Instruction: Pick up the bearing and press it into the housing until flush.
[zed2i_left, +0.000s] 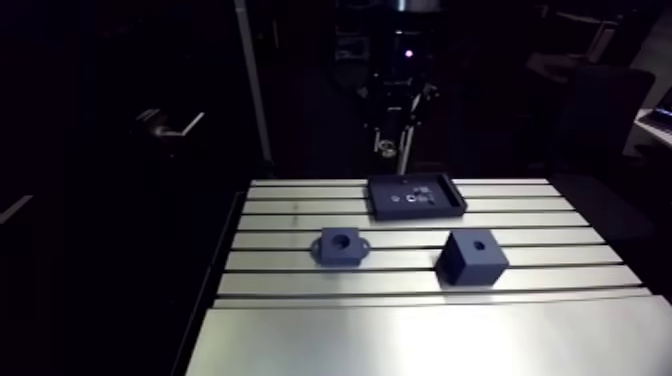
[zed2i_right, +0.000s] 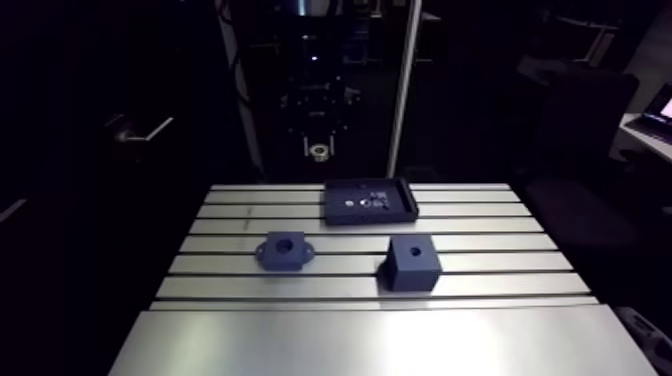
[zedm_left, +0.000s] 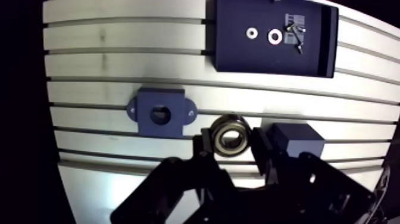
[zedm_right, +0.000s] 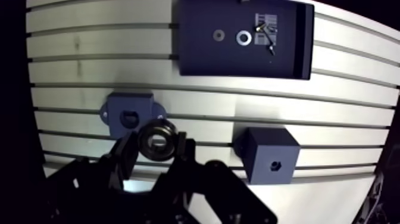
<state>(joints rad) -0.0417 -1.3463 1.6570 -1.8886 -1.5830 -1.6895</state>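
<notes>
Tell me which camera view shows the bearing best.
The wrist view. There the bearing sits large, held in the hand, and its outer ring and bore are plain. The arm view shows it only as a small bright ring at the tip of the dark hand, high over the table.

There is one bearing (zedm_left: 231, 136), one housing (zedm_left: 161, 112) and one dark cube block (zedm_right: 269, 155). One tray (zedm_left: 238, 56) holds two washers (zedm_left: 275, 37). Beside them lie a few small screws (zedm_left: 296, 37), too clustered to count.
</notes>
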